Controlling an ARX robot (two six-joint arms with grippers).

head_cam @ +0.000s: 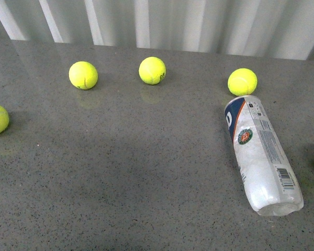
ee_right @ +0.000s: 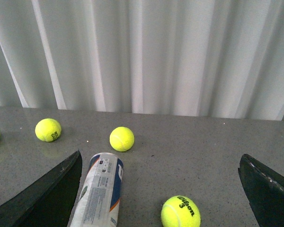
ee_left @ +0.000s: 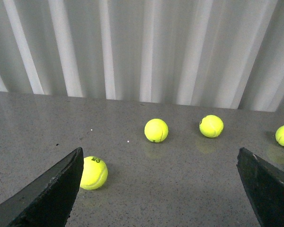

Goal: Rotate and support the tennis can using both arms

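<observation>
- Tennis can, a clear plastic tube with a white, navy and orange label (head_cam: 261,154): I see it lying on its side on the grey speckled table (head_cam: 120,178), free of both grippers.
- Yellow-green tennis ball (head_cam: 242,82): just beyond the can's navy end.
- Other yellow-green balls (head_cam: 152,70): scattered farther from the can.
- Left gripper, black wedge fingers (ee_left: 159,165): spread wide apart, holding nothing.
- Right gripper (ee_right: 160,165): spread wide apart, holding nothing; the can (ee_right: 100,194) lies beside one finger.
</observation>
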